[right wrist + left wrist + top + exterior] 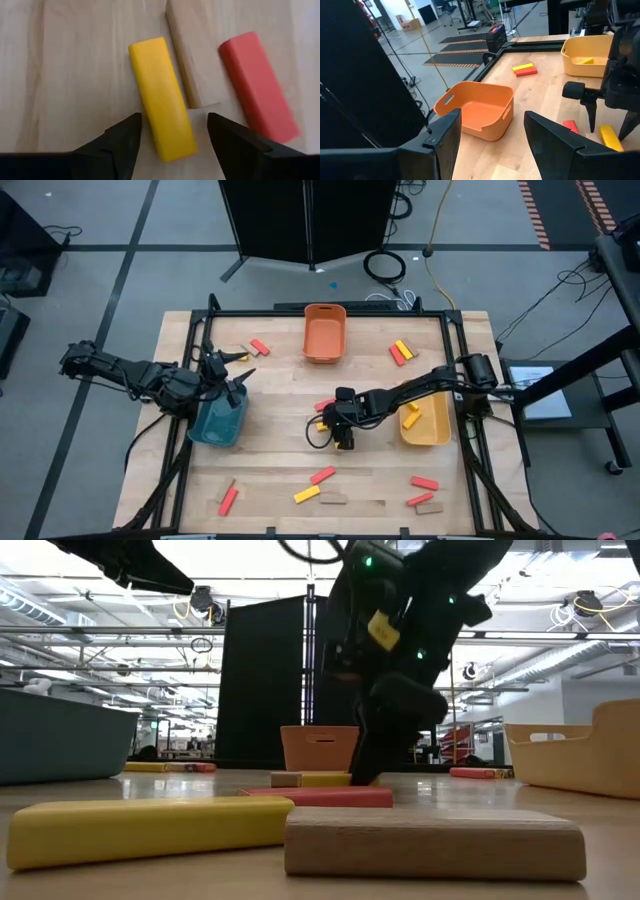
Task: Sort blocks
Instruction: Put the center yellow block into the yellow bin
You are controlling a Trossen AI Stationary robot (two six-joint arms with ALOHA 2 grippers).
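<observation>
My right gripper (172, 131) hangs open, pointing down over the table's middle (343, 442). Its fingers stand on either side of one end of a yellow block (161, 95) that lies flat on the wood, without touching it. A tan block (196, 60) and a red block (257, 82) lie beside it. The left wrist view shows the same yellow block (610, 137) between those fingers. My left gripper (492, 135) is open and empty above the teal bin (218, 423) at the table's left. More red, yellow and tan blocks lie scattered (322, 475).
The orange bin (324, 332) stands at the far middle and the yellow bin (428, 423) at the right, with a yellow block in it. Blocks lie near the far edge (402, 352) (260, 347) and along the near edge (307, 494) (424, 482). A metal frame rims the table.
</observation>
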